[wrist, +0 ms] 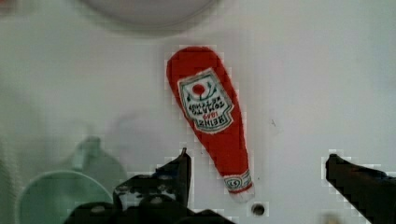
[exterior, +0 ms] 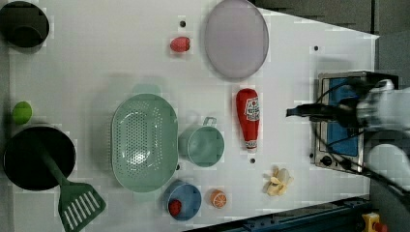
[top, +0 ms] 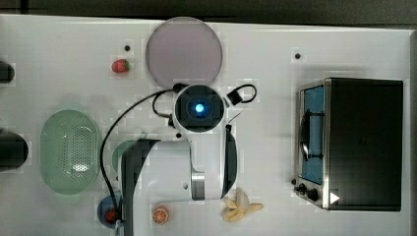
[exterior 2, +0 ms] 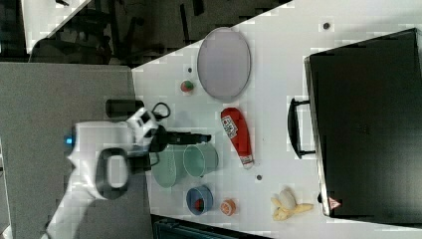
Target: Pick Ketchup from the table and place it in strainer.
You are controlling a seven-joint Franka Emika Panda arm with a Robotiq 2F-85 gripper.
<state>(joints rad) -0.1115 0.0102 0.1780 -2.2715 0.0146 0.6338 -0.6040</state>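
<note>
The Ketchup [exterior: 247,116] is a red bottle with a white label, lying flat on the white table with its cap toward the mint cup's side. It also appears in the right view [exterior 2: 238,134] and the wrist view [wrist: 210,121]. My gripper [wrist: 259,170] hangs above it, open, with nothing between the fingers [wrist: 183,164]; the bottle's cap end lies just inside one of them. The gripper [exterior: 291,112] is seen side-on in the left view. The strainer [exterior: 144,141], a mint-green oval basket with a dotted centre, sits beyond the cup at the top view's left [top: 69,150].
A mint cup [exterior: 205,145] stands between strainer and Ketchup. A grey-lilac plate [top: 184,50] and strawberry [top: 120,65] lie near the bottle's base end. Toaster oven [top: 354,142], banana [top: 239,205], orange half [top: 160,214], blue bowl [exterior: 182,200], black pot with spatula [exterior: 38,157].
</note>
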